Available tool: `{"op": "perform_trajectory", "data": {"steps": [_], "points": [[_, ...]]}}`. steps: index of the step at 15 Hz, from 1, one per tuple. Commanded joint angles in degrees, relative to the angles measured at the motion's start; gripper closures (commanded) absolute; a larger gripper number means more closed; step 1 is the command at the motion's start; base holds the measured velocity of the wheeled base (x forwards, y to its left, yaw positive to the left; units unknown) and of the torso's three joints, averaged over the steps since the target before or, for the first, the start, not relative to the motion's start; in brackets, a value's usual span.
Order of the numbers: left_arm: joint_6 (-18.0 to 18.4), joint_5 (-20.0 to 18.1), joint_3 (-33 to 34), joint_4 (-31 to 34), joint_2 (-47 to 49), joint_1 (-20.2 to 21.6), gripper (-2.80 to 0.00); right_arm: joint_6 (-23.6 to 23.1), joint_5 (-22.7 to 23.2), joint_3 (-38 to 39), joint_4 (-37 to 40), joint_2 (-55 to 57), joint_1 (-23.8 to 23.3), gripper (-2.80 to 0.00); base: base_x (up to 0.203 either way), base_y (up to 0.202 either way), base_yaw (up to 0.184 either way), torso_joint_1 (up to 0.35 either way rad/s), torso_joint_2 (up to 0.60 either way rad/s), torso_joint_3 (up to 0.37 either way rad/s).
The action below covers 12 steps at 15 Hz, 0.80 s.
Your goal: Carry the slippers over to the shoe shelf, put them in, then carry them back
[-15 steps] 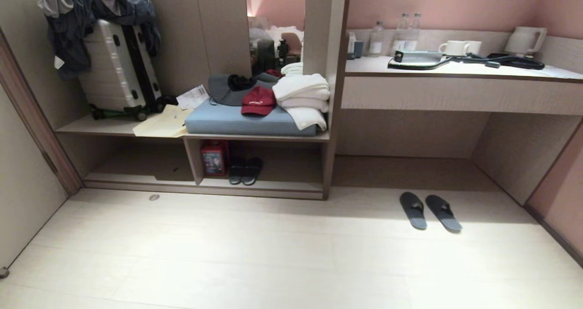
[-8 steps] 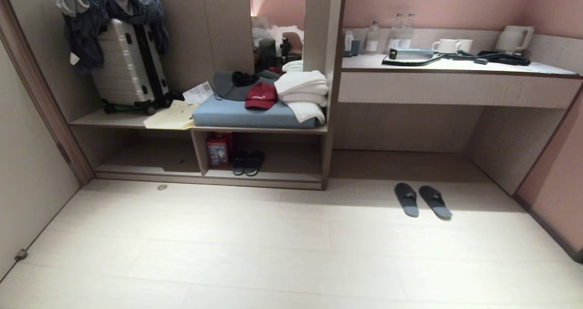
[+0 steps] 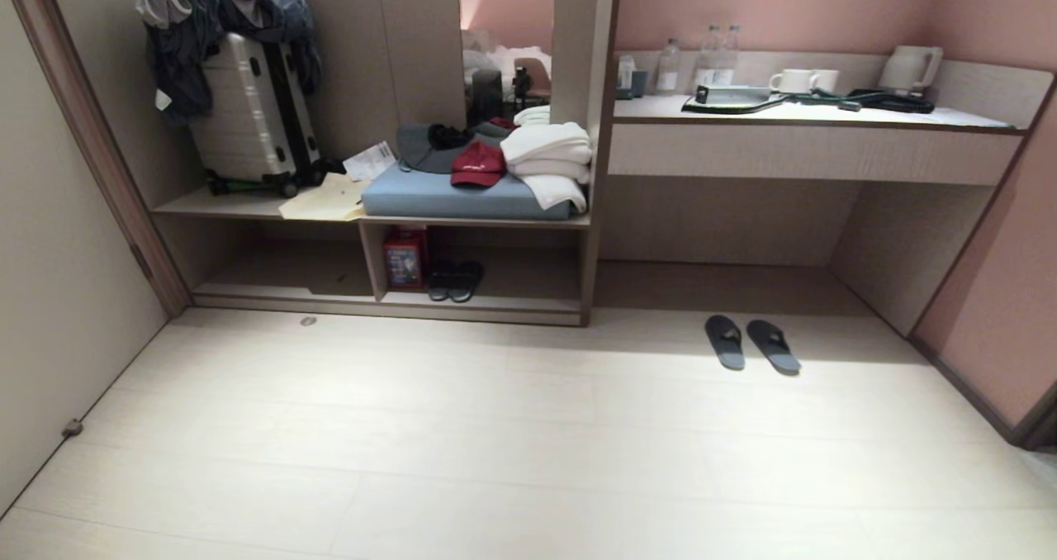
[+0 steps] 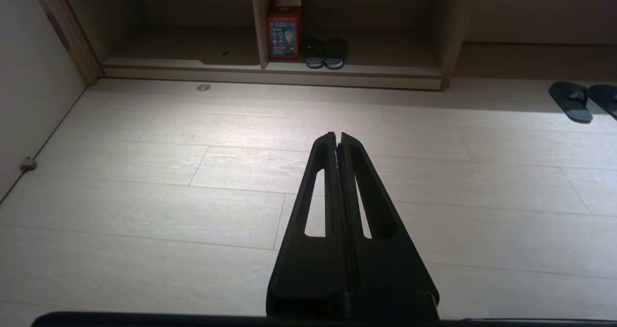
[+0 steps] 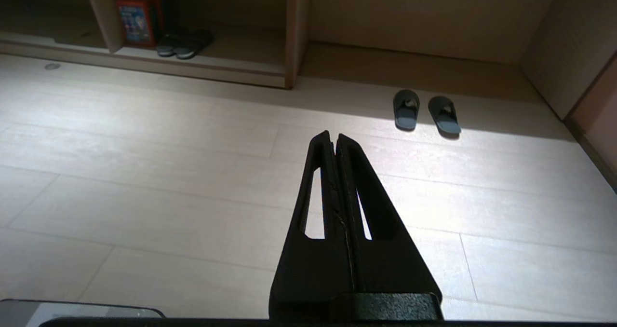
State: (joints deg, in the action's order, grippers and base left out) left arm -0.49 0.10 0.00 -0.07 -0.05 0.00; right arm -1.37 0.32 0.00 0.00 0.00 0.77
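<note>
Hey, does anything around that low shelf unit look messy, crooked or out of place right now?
Yes. Rumpled dark clothes are heaped over the upright silver suitcase, and a pale yellow paper folder overhangs the shelf edge. The thin grey-blue slippers lie neatly paired on the floor, outside the taupe shoe shelf.

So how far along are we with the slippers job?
From this moment alone I can't tell which leg this is. The slippers lie side by side on the floor in front of the desk, not in the shoe shelf, whose right cubby holds another dark pair. Nothing is in hand: the left hand and right hand are both shut and empty, well short of the slippers.
</note>
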Motion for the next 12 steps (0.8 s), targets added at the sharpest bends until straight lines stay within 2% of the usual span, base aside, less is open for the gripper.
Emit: {"op": "perform_trajectory", "data": {"steps": [1, 12], "points": [[-0.04, -0.01, 0.08, -0.01, 0.05, 0.0, 0.0, -0.04, 0.04, 0.0, 0.0, 0.0, -0.06, 0.0, -0.192, 0.0, 0.003, 0.002, 0.01, 0.003], [-0.04, -0.01, 0.03, -0.01, 0.05, 0.0, 0.0, -0.04, 0.04, 0.0, 0.0, 0.08, 0.02, 0.0, -0.195, 0.001, 0.001, 0.003, 0.0, 0.002]]}}
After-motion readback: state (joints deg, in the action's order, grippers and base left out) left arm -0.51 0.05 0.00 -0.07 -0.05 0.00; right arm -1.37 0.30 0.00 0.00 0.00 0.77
